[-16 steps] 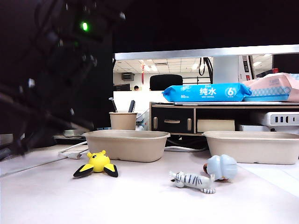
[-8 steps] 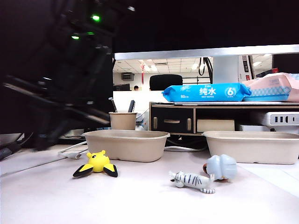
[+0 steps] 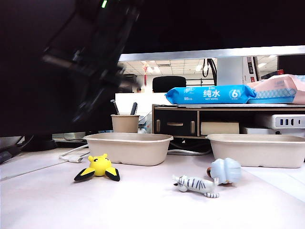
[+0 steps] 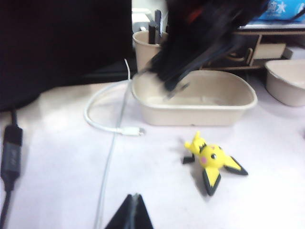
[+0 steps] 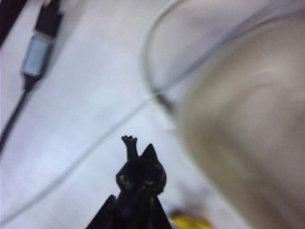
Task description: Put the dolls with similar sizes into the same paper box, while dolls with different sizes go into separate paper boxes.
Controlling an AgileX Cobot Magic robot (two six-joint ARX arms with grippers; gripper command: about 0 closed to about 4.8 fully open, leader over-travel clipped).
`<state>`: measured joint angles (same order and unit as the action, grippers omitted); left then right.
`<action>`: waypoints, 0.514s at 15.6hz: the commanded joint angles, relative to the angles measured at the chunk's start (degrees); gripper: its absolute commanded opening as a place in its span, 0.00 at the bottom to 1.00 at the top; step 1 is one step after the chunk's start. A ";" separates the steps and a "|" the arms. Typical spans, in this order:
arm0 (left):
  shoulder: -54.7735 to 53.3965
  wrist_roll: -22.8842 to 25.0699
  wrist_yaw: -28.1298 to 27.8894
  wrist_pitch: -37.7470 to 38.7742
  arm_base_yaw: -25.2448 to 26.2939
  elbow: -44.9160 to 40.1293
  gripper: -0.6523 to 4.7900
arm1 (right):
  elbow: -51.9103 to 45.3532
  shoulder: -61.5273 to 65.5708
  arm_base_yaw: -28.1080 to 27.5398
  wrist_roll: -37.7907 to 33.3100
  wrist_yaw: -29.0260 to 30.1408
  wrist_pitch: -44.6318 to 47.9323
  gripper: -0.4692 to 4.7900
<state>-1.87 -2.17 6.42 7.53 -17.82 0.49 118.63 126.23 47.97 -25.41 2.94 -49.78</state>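
since the earlier exterior frame the blurred dark right arm has swung from the far left edge up and toward the middle, and now hangs above the left beige pulp tray (image 3: 128, 148). the dolls on the table have kept their places.

in the right wrist view the right gripper (image 5: 135, 202) is closed on the small black animal doll (image 5: 139, 179), its head, pointed ear and one raised paw poking out past the dark fingertips (image 5: 102, 217). the doll hangs over the white tabletop (image 3: 143, 205), just beside the blurred rim of that tray, with a white cable (image 4: 102, 121) running underneath. a scrap of yellow shows at the frame edge, too blurred to name.

the left gripper (image 4: 131, 212) shows only as two dark tips pressed together, holding nothing, over the bare table near the yellow black-tipped creature (image 3: 98, 168).

that creature lies in front of the left tray. the grey-striped white tiger (image 3: 197, 185) lies on its side further right, with the pale blue rounded doll (image 3: 226, 171) just behind it, in front of the right beige pulp tray (image 3: 257, 150), which is cut off by the frame edge. the arm is smeared in the exterior and left wrist views.
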 commanded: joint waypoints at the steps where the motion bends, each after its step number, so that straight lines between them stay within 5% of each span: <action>1: 1.22 0.20 0.07 -0.76 -0.04 0.04 0.11 | 0.28 -3.76 -1.84 2.19 -4.85 -4.13 0.14; 8: 1.22 0.20 -0.15 -0.74 -2.36 0.04 0.11 | 0.26 -8.07 -5.62 7.15 -11.96 -11.87 0.09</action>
<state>-0.62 -2.17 6.22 7.49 -19.25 0.49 118.85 118.98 42.65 -19.29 -8.36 -60.97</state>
